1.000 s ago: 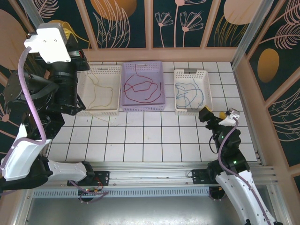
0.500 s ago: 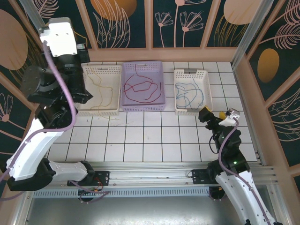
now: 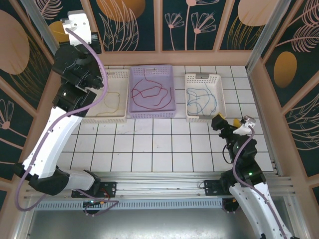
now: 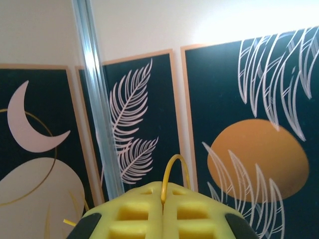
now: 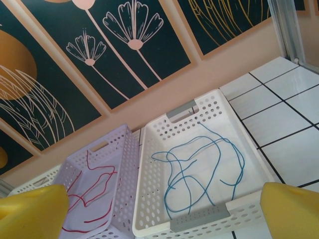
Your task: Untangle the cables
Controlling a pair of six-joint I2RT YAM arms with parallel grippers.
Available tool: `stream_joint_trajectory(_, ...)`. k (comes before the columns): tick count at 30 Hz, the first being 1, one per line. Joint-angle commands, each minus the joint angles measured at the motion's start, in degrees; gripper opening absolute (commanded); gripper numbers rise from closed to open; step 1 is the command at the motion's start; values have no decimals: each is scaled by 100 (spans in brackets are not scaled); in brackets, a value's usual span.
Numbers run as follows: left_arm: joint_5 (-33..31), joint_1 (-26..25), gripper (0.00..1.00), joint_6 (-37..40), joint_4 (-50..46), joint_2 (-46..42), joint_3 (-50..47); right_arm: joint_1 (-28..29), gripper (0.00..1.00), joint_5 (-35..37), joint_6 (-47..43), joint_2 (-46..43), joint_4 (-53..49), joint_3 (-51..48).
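The left pincer (image 4: pixel 162 211) is closed tight on a loop of yellow cable (image 4: pixel 175 160), while the right pincer (image 5: pixel 162 206) gapes wide, empty, facing the blue cable (image 5: pixel 199 169).

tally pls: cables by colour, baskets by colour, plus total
thin red cable: 1
thin blue cable: 1
thin yellow cables: 2
white perforated plastic baskets: 2
purple perforated plastic basket: 1
Total: 7

Fig. Row at rear of table (image 3: pixel 149 144), L to R: left basket (image 3: pixel 107 119) w/ left cable (image 3: pixel 119 102) in it, mid basket (image 3: pixel 152 115) w/ mid cable (image 3: pixel 149 94), right basket (image 3: pixel 204 75) w/ right cable (image 3: pixel 202 99)
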Motion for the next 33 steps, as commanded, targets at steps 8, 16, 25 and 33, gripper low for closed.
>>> stream_joint_trajectory(8,812,880,0,-1512,-528,376,-623,20,99,-97,-18,-146,279,-119)
stream_joint_trajectory(16,1071,1000,0,-2098,-524,509,-1351,24,99,-124,-18,-191,289,-132)
stream_joint_trajectory(25,1159,1039,0,-2759,-254,455,-2484,27,99,-146,-9,-223,295,-150)
stream_joint_trajectory(33,1284,1077,0,-3413,-130,454,-3344,31,99,-153,-27,-234,308,-158)
